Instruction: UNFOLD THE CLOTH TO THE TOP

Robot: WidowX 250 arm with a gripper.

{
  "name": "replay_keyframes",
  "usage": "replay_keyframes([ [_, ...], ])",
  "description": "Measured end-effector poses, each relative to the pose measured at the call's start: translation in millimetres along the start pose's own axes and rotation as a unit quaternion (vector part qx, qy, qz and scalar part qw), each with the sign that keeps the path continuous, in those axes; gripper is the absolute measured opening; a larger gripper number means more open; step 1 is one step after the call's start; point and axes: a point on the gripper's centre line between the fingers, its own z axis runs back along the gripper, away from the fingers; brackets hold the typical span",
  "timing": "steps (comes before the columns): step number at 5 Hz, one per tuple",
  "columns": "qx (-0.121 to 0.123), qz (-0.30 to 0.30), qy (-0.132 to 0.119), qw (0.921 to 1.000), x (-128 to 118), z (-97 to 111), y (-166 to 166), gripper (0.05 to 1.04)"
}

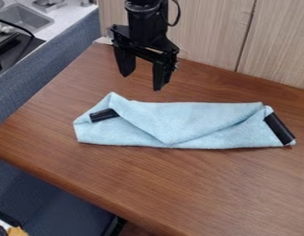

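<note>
The camera looks down at a slant on the brown, wood-grained surface (197, 184), facing the pale wood-panelled wall (210, 37) at twelve to two o'clock. It sits fairly near — the surface runs out of view between three and five o'clock — yet catches the grey metal sink (25, 19) between ten and eleven.

Soft, fairly bright light, with faint shadow edging the cloth (197, 113)

Underside of cloth (197, 113) hidden, arm (144, 25) cropped
</note>
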Motion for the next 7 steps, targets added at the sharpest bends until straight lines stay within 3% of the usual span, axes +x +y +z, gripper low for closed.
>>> replay_keyframes([
  [3, -0.038, -0.026, 0.034, 0.9984, -21.2, -39.8, -18.1, 1.001],
  [5, -0.033, -0.052, 0.057, 0.9965, -31.0, -69.2, -35.2, 1.001],
  [7, -0.037, -0.079, 0.072, 0.9936, -26.1, -80.2, -45.4, 0.947],
])
